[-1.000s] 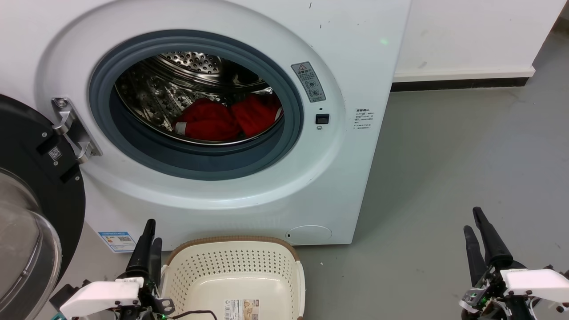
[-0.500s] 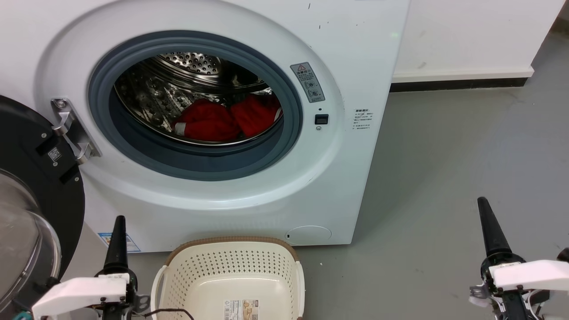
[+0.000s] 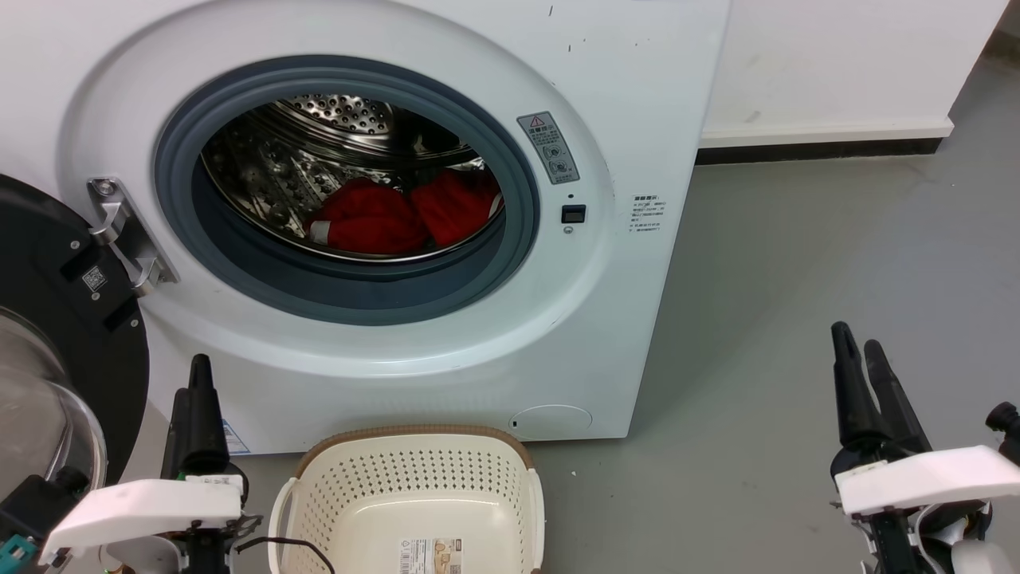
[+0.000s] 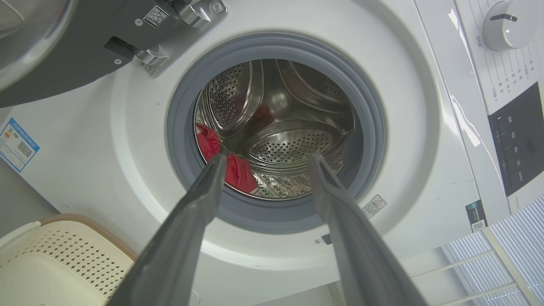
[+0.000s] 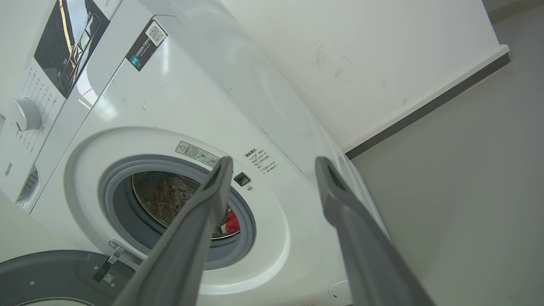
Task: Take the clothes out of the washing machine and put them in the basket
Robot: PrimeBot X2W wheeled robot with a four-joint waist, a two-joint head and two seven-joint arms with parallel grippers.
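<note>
Floor: grey, smooth floor (image 3: pixel 805 271), running back to a white wall (image 3: pixel 837 64) with a dark skirting strip (image 3: pixel 813 150).
Washing machine: the white washing machine (image 3: pixel 645 112) stands on the floor, left of the open stretch.
Basket: the cream basket (image 3: pixel 414 435) sits upright on the floor just before the machine's base, below the porthole.
Drum: the steel drum (image 3: pixel 271 175) holds the red clothes (image 3: pixel 374 223).

A grey sticker (image 3: pixel 548 147) beside the washing machine (image 3: pixel 637 335) porthole bears a red warning triangle; its print is too small to read. QR codes stand on the hinge tag (image 3: pixel 93 277), a black sticker (image 5: pixel 146 42) and a blue label (image 4: pixel 17 144). The base sticker (image 3: pixel 434 554) of the basket (image 3: pixel 414 434) is illegible.
</note>
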